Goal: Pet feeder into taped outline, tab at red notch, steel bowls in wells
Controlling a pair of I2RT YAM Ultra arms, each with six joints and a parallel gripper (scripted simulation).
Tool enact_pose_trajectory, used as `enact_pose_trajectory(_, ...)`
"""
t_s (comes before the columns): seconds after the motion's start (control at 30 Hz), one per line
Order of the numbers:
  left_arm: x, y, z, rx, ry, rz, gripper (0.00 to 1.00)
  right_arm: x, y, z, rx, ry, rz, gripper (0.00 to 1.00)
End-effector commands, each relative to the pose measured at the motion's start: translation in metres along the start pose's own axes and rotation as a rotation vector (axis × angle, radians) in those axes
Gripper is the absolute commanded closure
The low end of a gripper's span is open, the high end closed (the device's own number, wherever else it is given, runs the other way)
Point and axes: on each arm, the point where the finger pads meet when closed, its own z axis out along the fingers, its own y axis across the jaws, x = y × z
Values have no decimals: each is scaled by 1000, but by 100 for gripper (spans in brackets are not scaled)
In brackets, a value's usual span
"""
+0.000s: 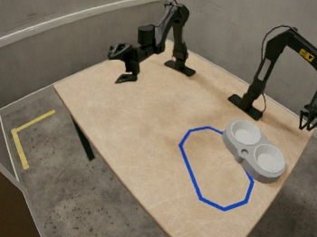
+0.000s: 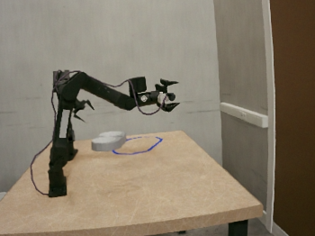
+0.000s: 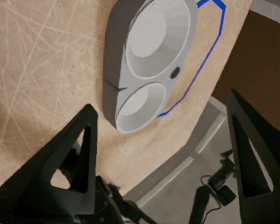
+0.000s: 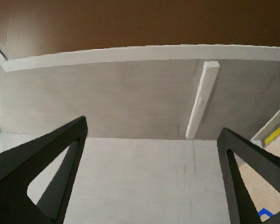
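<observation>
The grey pet feeder [image 1: 253,149] lies at the table's right front edge, with a steel bowl in each of its two wells. It overlaps the right side of the blue taped outline [image 1: 215,169] and lies mostly outside it. I see no red notch in any view. My left gripper [image 1: 309,118] is open and empty, in the air to the right of the feeder. The left wrist view looks down on the feeder [image 3: 146,53] and the outline [image 3: 209,41] between the open fingers. My right gripper [image 1: 120,65] is open and empty, high over the table's far corner.
The two arm bases [image 1: 180,67] [image 1: 245,106] stand along the table's far side. A yellow tape corner [image 1: 27,133] marks the floor to the left. The feeder lies close to the table's edge. In the exterior view the feeder [image 2: 108,143] lies behind the right arm [image 2: 166,94].
</observation>
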Motion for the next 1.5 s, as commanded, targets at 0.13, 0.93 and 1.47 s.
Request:
enact_pose_trajectory(0.13,-1,-6,-4,15,-14,20,70,3,16,-2,-33,6,-6,0)
enact_pose_trajectory(0.93,12,-13,43,-188,54,33,70,-16,44,-35,11,-23,-420,0)
enact_pose_trajectory(1.47,79,-41,129,-550,97,201,70,-43,96,-118,70,-55,-1078,0)
